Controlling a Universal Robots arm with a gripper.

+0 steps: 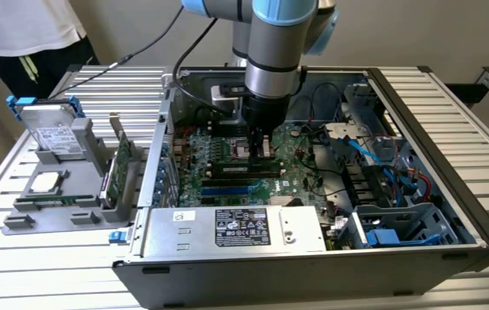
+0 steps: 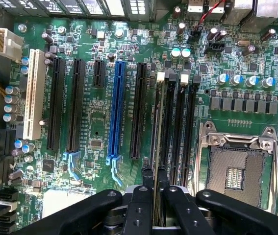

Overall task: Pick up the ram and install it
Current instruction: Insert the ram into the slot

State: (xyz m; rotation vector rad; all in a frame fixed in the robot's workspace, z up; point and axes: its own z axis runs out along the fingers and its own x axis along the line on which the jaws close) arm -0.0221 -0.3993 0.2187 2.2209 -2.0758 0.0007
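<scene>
**A:** Where's the ram stick [image 2: 157,122]?

**B:** In the jaws. They're nearly closed and pinch it by its flat faces, with black fingers [image 2: 139,196] on either side. The wrist view sees it edge-on, as a thin line.

**A:** Position over the board?

**B:** It's over the motherboard [image 2: 94,147], running parallel to the memory slots [image 2: 188,122]. It's lined up with the one closest to the black expansion slot [image 2: 139,107]. The blue slot [image 2: 115,107] is one further out. The CPU socket [image 2: 237,166] sits on the other side of the memory slots. Can't tell whether the stick's lower edge touches the slot.

**A:** Exterior view?

**B:** The arm [image 1: 270,58] comes straight down into the open PC case [image 1: 451,194], with the jaws low over the middle of the board. The power supply [image 1: 236,229] is along the near wall, well apart from them.

**A:** Rest of the desk?

**B:** The case sits on the slatted desk [image 1: 55,271]. On the exterior view's left, beside the case, is a gray fixture [image 1: 20,223]. It holds a hard drive [image 1: 55,139] at the far end, a square processor chip [image 1: 44,182] lying flat, and an expansion card [image 1: 123,161] standing upright. A person [image 1: 29,26] stands at the far left corner.
</scene>
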